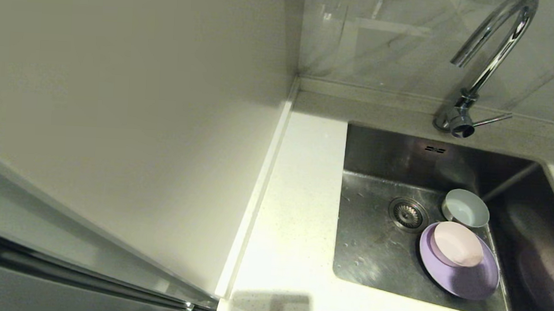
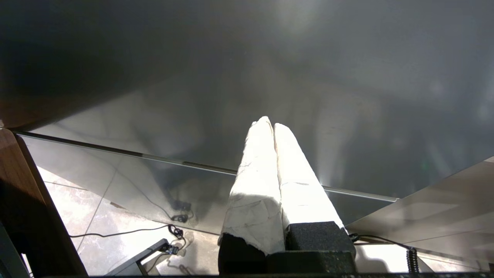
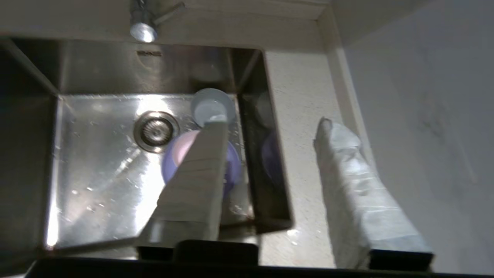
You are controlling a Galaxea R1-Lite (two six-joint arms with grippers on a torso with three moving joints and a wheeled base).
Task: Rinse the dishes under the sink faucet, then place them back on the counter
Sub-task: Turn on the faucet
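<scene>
Three dishes we see in the sink, pink bowl on lavender plate, pale bowl beside, our right hand spread above, left hand pressed together, faucet behind.

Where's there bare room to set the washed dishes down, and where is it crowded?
The white counter is bare between the wall panel and the sink, back to the corner. In the sink, the floor on the counter side of the drain is free. The far side is crowded: pink bowl on the plate, blue bowl behind.
</scene>
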